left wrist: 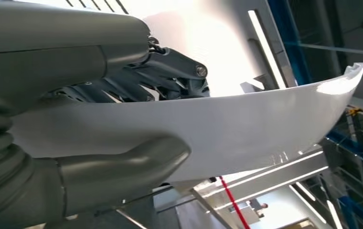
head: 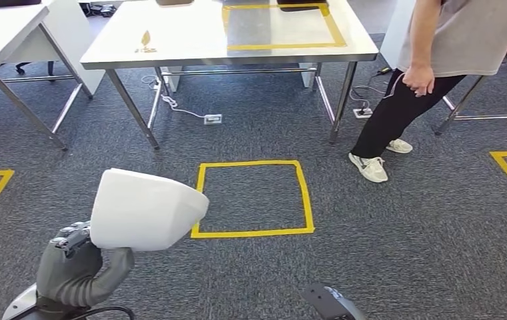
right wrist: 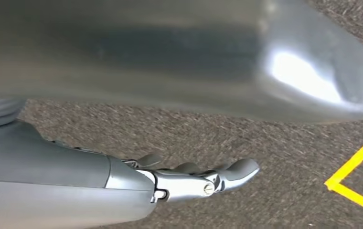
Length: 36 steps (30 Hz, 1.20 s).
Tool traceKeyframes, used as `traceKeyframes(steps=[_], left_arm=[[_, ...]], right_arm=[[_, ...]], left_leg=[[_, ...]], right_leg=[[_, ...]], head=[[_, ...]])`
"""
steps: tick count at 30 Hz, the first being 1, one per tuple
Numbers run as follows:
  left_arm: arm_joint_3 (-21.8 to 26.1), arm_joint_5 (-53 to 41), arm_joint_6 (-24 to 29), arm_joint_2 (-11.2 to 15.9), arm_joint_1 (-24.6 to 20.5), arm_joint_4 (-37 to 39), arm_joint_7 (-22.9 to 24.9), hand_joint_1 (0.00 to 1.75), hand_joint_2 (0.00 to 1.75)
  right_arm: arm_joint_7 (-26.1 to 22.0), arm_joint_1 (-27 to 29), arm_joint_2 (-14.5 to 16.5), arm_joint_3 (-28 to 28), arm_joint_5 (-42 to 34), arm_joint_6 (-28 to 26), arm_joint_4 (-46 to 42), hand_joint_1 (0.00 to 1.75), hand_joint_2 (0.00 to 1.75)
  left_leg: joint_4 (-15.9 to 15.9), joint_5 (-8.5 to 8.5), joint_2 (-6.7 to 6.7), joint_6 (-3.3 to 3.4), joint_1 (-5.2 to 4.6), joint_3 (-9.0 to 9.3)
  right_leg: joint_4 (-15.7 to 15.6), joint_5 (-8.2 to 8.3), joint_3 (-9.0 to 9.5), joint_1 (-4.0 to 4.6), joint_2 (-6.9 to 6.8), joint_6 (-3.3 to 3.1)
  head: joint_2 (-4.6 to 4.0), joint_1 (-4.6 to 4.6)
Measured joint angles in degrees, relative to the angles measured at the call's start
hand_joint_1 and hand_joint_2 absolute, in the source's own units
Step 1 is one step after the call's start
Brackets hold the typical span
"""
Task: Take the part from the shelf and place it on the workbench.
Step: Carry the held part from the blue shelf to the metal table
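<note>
- White and smooth, the part (head: 145, 210) sits in the left hand (head: 71, 263), held up above the grey carpet (head: 404, 233), clear of any table.
- Seen from the left wrist, the thick thumb (left wrist: 122, 174) presses one face of the part (left wrist: 246, 126) and the darker fingers (left wrist: 170, 71) clamp the other, so the shell is pinched between them.
- Hanging low over the carpet, the right hand (right wrist: 189, 179) holds nothing; its fingers (right wrist: 232, 172) lie stretched out straight and close together.
- Yellow tape marks a square (head: 254, 199) on the carpet just beside the part, toward the workbench.
- That workbench (head: 171, 40) stands beyond the square, with a yellow taped outline (head: 334, 30) on its top near the right edge.
- By the workbench's right corner a person (head: 431, 67) stands in light shoes.
</note>
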Motion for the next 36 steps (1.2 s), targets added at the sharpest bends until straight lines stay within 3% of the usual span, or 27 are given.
traceKeyframes(steps=[2, 3, 4, 6, 7, 9, 12, 14, 17, 18, 19, 20, 22, 24, 27, 29, 33, 34, 35, 36], left_arm=[[0.01, -0.03, 0.35, 0.10, 0.30, -0.31, -0.01, 1.75, 1.75], [0.04, -0.04, 0.44, 0.20, 0.51, -0.44, -0.01, 1.75, 1.75], [0.09, -0.04, 0.48, 0.32, 0.69, -0.57, -0.01, 1.75, 1.75], [0.22, -0.04, 0.51, 0.51, 0.86, -0.90, -0.01, 1.75, 1.75], [0.27, -0.04, 0.52, 0.57, 0.87, -1.05, -0.01, 1.75, 1.75], [0.33, -0.05, 0.52, 0.63, 0.84, -1.22, -0.01, 1.75, 1.75], [0.38, -0.05, 0.44, 0.60, 0.62, -1.16, -0.01, 1.75, 1.75], [0.39, -0.04, 0.36, 0.48, 0.19, -1.00, -0.01, 1.75, 1.75], [0.41, -0.04, 0.32, 0.40, -0.24, -0.55, -0.02, 1.75, 1.75], [0.42, -0.04, 0.31, 0.39, -0.25, -0.39, -0.02, 1.75, 1.75], [0.42, -0.04, 0.25, 0.39, -0.28, -0.22, -0.02, 1.75, 1.75], [0.42, -0.02, 0.15, 0.39, -0.36, -0.06, -0.03, 1.75, 1.75], [0.42, 0.06, -0.09, 0.39, -0.79, 0.37, -0.05, 1.75, 1.75], [0.42, 0.18, -0.24, 0.35, -1.39, 0.93, -0.11, 1.75, 1.75], [0.42, 0.32, -0.39, 0.28, -2.22, 1.51, -0.18, 1.75, 1.75], [0.42, 0.38, -0.47, 0.28, -2.86, 1.70, -0.21, 1.75, 1.75], [0.42, 0.39, -0.52, 0.30, -3.19, 2.26, -0.22, 1.75, 1.75], [0.44, 0.40, -0.52, 0.32, -3.18, 2.43, -0.22, 1.75, 1.75], [0.47, 0.40, -0.52, 0.35, -3.17, 2.55, -0.22, 1.75, 1.75], [0.50, 0.41, -0.52, 0.38, -3.17, 2.65, -0.25, 1.75, 1.75]], right_arm=[[0.21, -0.01, -0.02, 0.03, 0.32, 0.38, 0.01, 0.00, 0.00], [0.31, -0.02, -0.02, 0.04, 0.44, 0.50, 0.01, 0.00, 0.00], [0.36, -0.06, -0.03, 0.05, 0.50, 0.55, 0.00, 0.00, 0.00], [0.40, -0.23, -0.03, 0.07, 0.52, 0.55, -0.01, 0.00, 0.00], [0.45, -0.36, -0.03, 0.07, 0.51, 0.54, -0.01, 0.00, 0.00], [0.63, -0.59, -0.04, 0.08, 0.44, 0.51, -0.02, 0.00, 0.00], [0.88, -0.77, -0.09, 0.08, 0.03, 0.45, -0.02, 0.00, 0.00], [0.97, -1.01, -0.14, 0.08, -0.10, 0.44, -0.02, 0.00, 0.00], [1.13, -1.08, -0.26, 0.08, -0.17, 0.44, -0.01, 0.00, 0.00], [1.16, -0.99, -0.30, 0.08, -0.19, 0.44, 0.00, 0.00, 0.00], [1.15, -0.92, -0.33, 0.08, -0.23, 0.44, 0.01, 0.00, 0.00], [1.12, -0.88, -0.35, 0.08, -0.34, 0.44, 0.01, 0.00, 0.00], [1.04, -0.80, -0.39, 0.08, -0.64, 0.43, 0.01, 0.00, 0.00], [0.97, -0.71, -0.44, 0.07, -0.84, 0.43, 0.02, 0.00, 0.00], [0.83, -0.78, -0.47, 0.06, -0.77, 0.44, 0.03, 0.00, 0.00], [0.75, -1.08, -0.48, 0.05, -0.64, 0.44, 0.03, 0.00, 0.00], [1.00, -1.30, -0.44, 0.04, -0.44, 0.48, 0.03, 0.00, 0.00], [1.10, -1.29, -0.44, 0.04, -0.40, 0.48, 0.03, 0.00, 0.00], [1.16, -1.30, -0.43, 0.04, -0.38, 0.49, 0.03, 0.00, 0.00], [1.20, -1.31, -0.40, 0.04, -0.35, 0.53, 0.03, 0.00, 0.00]], left_leg=[[7.63, -2.16, 0.37, 0.18, -0.17, -4.80], [9.20, -1.71, 0.40, 0.41, -0.29, -6.24], [8.47, -0.07, 0.42, 0.73, -0.45, -6.54], [1.65, 5.13, 0.57, 1.66, -0.92, -4.39], [-1.93, 6.78, 0.73, 2.13, -1.27, -2.93], [-5.85, 7.50, 0.96, 2.80, -1.79, -1.25], [-6.77, 6.53, 0.54, 3.66, -1.74, -0.33], [-7.24, 6.02, 0.33, 4.37, -1.54, 0.77], [-7.43, 4.89, 0.14, 4.86, -1.58, 2.01], [-7.43, 4.43, 0.02, 4.84, -1.61, 2.53], [-7.43, 3.93, -0.11, 4.78, -1.63, 3.19], [-7.43, 3.39, -0.21, 4.69, -1.63, 3.97], [-7.34, 2.23, -0.33, 4.41, -1.69, 5.47], [-7.36, 1.28, -0.49, 3.82, -1.79, 6.25], [-6.65, 0.93, -0.50, 2.67, -1.82, 7.01], [-3.40, 0.26, -0.20, 2.23, -1.74, 5.85], [8.20, -4.24, 0.18, 1.33, -1.32, -2.77], [8.45, -4.09, 0.25, 1.13, -1.23, -3.92], [6.81, -2.67, 0.34, 1.01, -1.15, -4.10], [3.58, -0.05, 0.48, 0.95, -1.09, -3.54]], right_leg=[[0.00, -0.71, 0.70, 0.30, -0.32, -0.32], [0.00, -1.14, 1.19, 0.44, -0.41, -0.37], [0.00, -1.62, 1.81, 0.53, -0.45, -0.34], [-0.04, -2.69, 3.23, 0.62, -0.50, -0.11], [-0.07, -3.25, 3.83, 0.72, -0.50, 0.17], [-0.38, -3.89, 4.59, 0.85, -0.63, 0.86], [0.19, -3.64, 4.95, 0.85, -0.78, 1.85], [4.56, -4.39, 2.72, 0.77, -0.60, 2.13], [14.68, -8.27, -4.59, 0.77, -0.44, 2.52], [15.94, -8.65, -6.35, 0.78, -0.43, 2.66], [15.41, -7.80, -7.23, 0.78, -0.42, 2.73], [13.01, -5.63, -7.19, 0.78, -0.41, 2.68], [5.74, 0.37, -5.81, 0.91, -0.38, 2.22], [1.52, 2.95, -4.94, 1.24, -0.44, 1.50], [0.68, 2.87, -3.82, 1.27, -0.42, 0.26], [0.26, 2.51, -2.46, 1.04, -0.35, -0.43], [0.06, 0.79, -0.46, 0.90, -0.34, -0.74], [0.06, 0.25, 0.18, 0.84, -0.33, -0.66], [0.06, -0.33, 0.94, 0.74, -0.31, -0.53], [0.06, -0.97, 1.81, 0.62, -0.30, -0.33]], head=[[0.00, 0.00], [0.01, 0.00], [0.00, 0.01], [0.00, -0.01], [0.00, -0.03], [0.00, -0.07], [0.01, -0.02], [0.01, 0.11], [0.01, 0.23], [0.01, 0.25], [0.00, 0.25], [0.00, 0.25], [0.00, 0.23], [0.00, 0.25], [0.00, 0.25], [-0.01, 0.02], [0.00, -0.26], [0.00, -0.27], [0.00, -0.27], [0.00, -0.27]])
